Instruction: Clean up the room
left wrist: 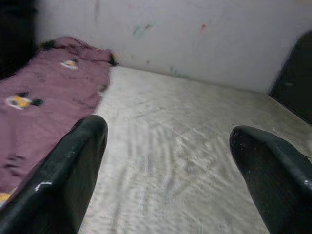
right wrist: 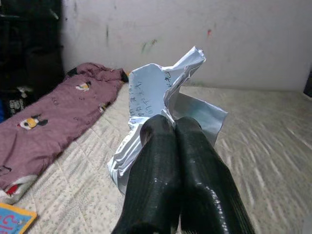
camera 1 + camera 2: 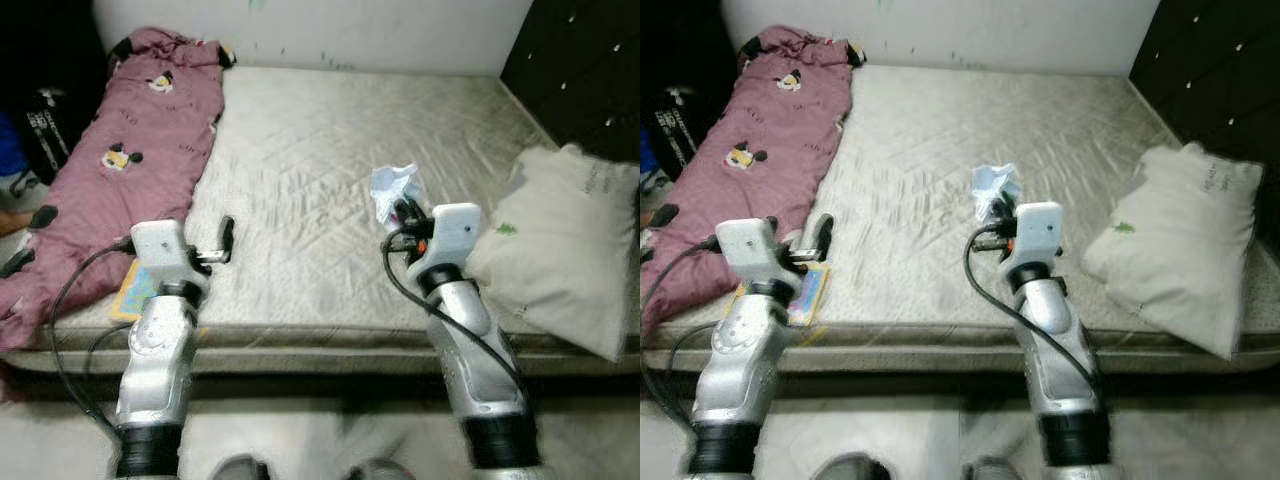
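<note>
bedroom tidy-up: paper in hand

mattress [image 3: 330,170], bare and quilted, bears pink blanket [image 3: 120,150] and pillow [image 3: 565,240]. right gripper [image 2: 173,127], jaws clamped on crumpled paper [image 2: 156,92], holds it raised above the mattress, seemingly for removal. left gripper [image 1: 170,146] hovers, jaws apart.

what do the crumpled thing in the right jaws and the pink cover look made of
The crumpled sheet in the right gripper looks like thin matte paper: sharp creases, handwriting on it. The pink cover looks like soft woven or fleece fabric, printed with cartoon figures, lying in loose folds.
</note>
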`<state>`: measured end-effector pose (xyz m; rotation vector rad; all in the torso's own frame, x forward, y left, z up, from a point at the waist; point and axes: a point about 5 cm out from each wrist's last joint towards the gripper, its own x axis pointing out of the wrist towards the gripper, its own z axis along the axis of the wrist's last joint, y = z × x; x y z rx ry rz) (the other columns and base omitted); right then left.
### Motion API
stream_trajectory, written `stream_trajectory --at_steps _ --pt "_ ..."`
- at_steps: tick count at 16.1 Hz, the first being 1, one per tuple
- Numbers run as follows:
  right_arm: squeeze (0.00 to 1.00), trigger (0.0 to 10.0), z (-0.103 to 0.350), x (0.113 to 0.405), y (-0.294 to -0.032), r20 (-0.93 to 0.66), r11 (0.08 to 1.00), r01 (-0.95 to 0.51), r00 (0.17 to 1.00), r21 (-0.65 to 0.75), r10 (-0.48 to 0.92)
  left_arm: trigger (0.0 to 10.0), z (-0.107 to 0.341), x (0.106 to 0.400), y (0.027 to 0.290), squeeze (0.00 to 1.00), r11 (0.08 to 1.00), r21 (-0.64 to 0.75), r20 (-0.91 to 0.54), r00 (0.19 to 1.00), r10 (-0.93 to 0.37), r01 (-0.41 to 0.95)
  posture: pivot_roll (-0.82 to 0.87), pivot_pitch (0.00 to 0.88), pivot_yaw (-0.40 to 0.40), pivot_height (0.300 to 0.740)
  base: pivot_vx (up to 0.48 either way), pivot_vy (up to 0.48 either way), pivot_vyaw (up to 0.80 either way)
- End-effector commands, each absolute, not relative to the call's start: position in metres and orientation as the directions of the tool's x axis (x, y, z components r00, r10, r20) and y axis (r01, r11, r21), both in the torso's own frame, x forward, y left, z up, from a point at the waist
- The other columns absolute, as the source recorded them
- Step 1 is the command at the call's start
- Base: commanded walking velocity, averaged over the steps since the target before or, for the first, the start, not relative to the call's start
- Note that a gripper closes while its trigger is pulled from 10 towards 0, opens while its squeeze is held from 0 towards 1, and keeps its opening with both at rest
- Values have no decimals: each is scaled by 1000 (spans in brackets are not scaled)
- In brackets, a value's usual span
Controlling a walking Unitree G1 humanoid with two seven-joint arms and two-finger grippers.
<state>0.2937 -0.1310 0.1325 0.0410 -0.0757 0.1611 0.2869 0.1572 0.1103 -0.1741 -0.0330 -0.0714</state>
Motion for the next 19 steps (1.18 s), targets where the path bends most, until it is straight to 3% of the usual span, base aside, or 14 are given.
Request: stream_trajectory --at_steps 1,5,19 --pt "0 10000 134 296 -134 77 987 -155 985 31 152 10000 114 286 156 0 981 -172 55 995 -87 95 -30 0 -20 740 0 0 0" --pt "0 10000 134 296 -134 73 987 -157 985 29 155 10000 115 286 154 0 978 -174 64 993 -103 113 -28 0 -19 740 60 0 -395" --pt "0 10000 133 297 -134 61 987 -153 987 44 150 10000 114 285 155 0 978 -171 57 992 -109 117 -28 0 -20 740 279 0 0"
